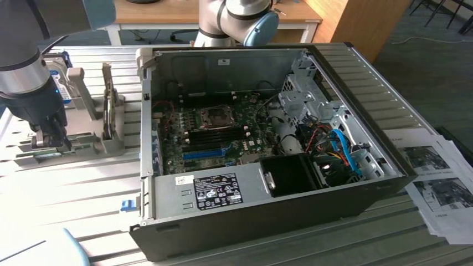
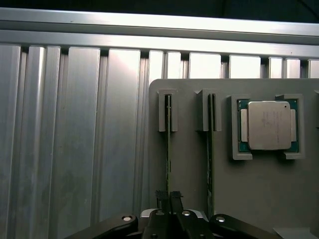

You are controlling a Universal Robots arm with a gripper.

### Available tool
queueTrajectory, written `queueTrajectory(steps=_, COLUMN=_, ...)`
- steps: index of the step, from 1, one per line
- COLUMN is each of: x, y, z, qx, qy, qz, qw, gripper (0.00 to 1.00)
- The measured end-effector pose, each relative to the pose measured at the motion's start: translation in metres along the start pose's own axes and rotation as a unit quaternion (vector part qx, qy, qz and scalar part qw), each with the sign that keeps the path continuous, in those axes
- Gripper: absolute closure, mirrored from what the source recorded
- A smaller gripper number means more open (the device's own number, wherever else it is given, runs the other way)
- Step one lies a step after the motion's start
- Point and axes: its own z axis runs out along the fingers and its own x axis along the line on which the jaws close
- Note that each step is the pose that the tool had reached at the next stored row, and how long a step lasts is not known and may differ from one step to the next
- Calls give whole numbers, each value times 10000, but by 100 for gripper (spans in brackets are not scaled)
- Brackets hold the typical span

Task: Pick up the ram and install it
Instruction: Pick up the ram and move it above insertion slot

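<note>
Gripper (image 2: 168, 199) stands narrow, its fingers pinching the thin green ram stick (image 2: 168, 149), which stands on edge in the flat grey plastic holder (image 2: 189, 169). Farther on, the wrist view shows a square silver processor (image 2: 269, 124). The exterior view shows the open black computer case (image 1: 258, 233) at its right.

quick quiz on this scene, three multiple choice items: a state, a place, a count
1. The case is: A open, B closed, C wrapped.
2. The gripper is: A inside the case, B at the tray on the exterior view's left, C above the case.
3. Sticks standing in the tray's slots: A one, B two, C four.
Key: 1 A, the motherboard shows inside. 2 B, its fingers pinch the ram in the tray. 3 B, the ram and a second stick.
</note>
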Motion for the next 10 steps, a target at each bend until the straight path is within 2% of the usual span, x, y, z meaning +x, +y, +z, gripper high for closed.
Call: queueTrajectory(steps=10, x=0, y=0, z=0, qx=0, qy=0, qz=0, qw=10000, gripper=89)
